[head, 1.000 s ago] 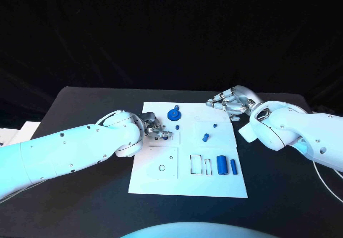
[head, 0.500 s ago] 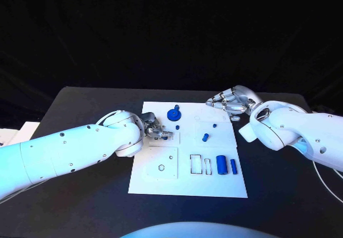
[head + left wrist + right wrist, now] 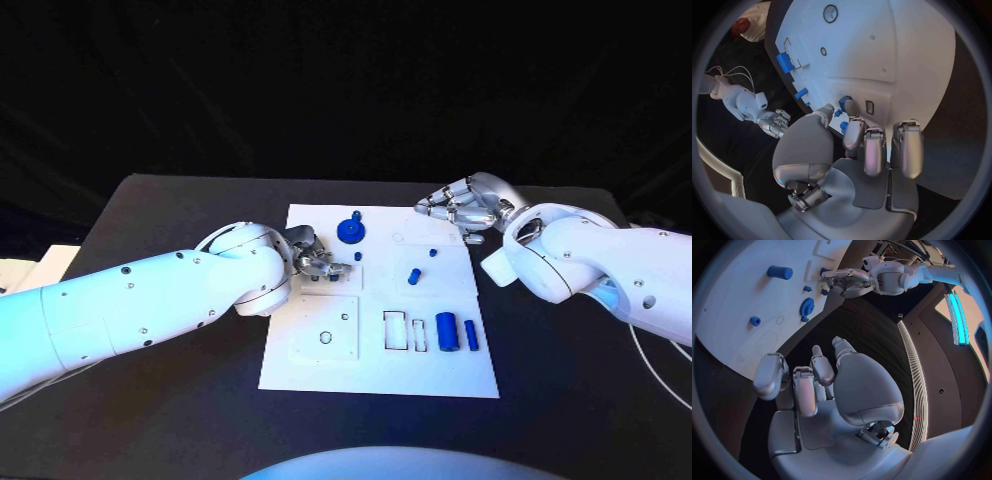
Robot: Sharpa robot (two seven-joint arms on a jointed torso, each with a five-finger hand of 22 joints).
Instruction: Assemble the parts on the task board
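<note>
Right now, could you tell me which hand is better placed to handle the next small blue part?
The left hand, probably: its fingers are over the task board beside small blue parts. The right hand hovers off the board's far corner.

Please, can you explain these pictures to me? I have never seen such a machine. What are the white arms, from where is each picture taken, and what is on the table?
This is a robot with two white arms, each ending in a silver hand. One picture looks down from its head; the two round ones come from cameras behind each wrist. On the black table lies a white task board carrying small blue parts, such as a gear and a cylinder. The left hand rests over the board with its fingertips at a small blue part; whether it grips it is unclear. The right hand, at the board's far corner, holds nothing.
</note>
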